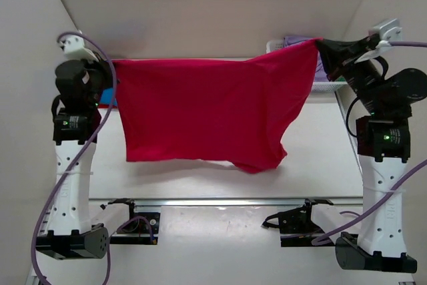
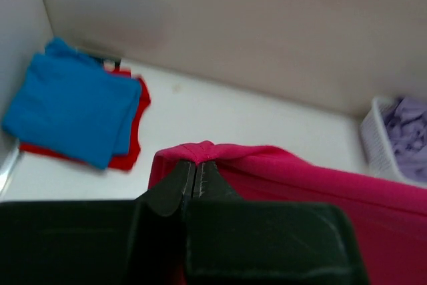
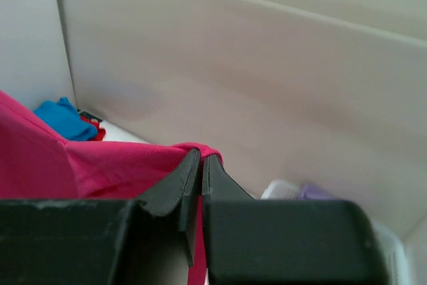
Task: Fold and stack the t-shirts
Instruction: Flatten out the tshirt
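Cloth hangs between your two arms in the overhead view: the pink shirt [image 1: 213, 108] is stretched in the air above the desk [image 1: 320, 151], its hem sagging lower on the right. From the left wrist, the left jaws are clamped on one top corner, and the folded blue shirt [image 2: 67, 101] lies on the red shirt [image 2: 133, 145] at the back left. From the right wrist, the right jaws pinch the other corner. Hold both corners level and taut as you lower it flat, clear of that stack.
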You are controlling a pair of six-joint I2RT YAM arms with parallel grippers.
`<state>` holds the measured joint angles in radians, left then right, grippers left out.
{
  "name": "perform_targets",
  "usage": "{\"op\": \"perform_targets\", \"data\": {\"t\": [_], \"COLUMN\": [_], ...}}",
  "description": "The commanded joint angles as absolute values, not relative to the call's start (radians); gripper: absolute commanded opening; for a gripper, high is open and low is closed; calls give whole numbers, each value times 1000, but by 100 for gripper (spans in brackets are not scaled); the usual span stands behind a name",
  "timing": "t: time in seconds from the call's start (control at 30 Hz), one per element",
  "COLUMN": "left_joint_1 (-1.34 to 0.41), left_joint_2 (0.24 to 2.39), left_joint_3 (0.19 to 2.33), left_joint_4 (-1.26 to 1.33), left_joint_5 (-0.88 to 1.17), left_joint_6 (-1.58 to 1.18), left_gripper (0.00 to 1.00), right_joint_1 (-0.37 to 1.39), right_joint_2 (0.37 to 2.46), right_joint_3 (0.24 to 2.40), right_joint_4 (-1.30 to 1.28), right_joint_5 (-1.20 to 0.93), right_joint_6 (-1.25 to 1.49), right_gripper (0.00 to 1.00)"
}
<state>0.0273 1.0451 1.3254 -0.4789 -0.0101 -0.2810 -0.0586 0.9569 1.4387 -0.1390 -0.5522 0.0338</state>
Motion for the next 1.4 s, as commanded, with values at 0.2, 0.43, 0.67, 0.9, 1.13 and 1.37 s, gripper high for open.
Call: {"op": "perform_targets", "data": {"t": [0.2, 0.43, 0.67, 0.9, 1.13, 1.37], "left_joint_1": [26, 75, 84, 186, 140, 97], "left_joint_2": [1190, 1342, 1595, 1646, 1372, 1073], "left_joint_3": [1684, 1624, 2018, 2214, 1705, 1124], "left_joint_4": [-489, -351, -423, -417, -324, -319], "left_joint_5": [-78, -9, 24, 184, 112, 80], "left_joint_6": [-242, -273, -238, -331, -317, -342], "left_gripper": [0, 0, 0, 0, 0, 0], "right_joint_1": [15, 101, 106, -49, -74, -19], "right_joint_2": [1182, 1471, 1747, 1685, 1520, 1262], "right_joint_3": [1739, 1853, 2276, 2257, 1915, 1330], "right_joint_4": [-103, -71, -58, 57, 63, 57], "right_joint_5": [-542, -451, -431, -531, -549, -474], "right_joint_6": [-49, -170, -216, -85, -77, -92], "right_gripper": [0, 1, 0, 0, 0, 0]}}
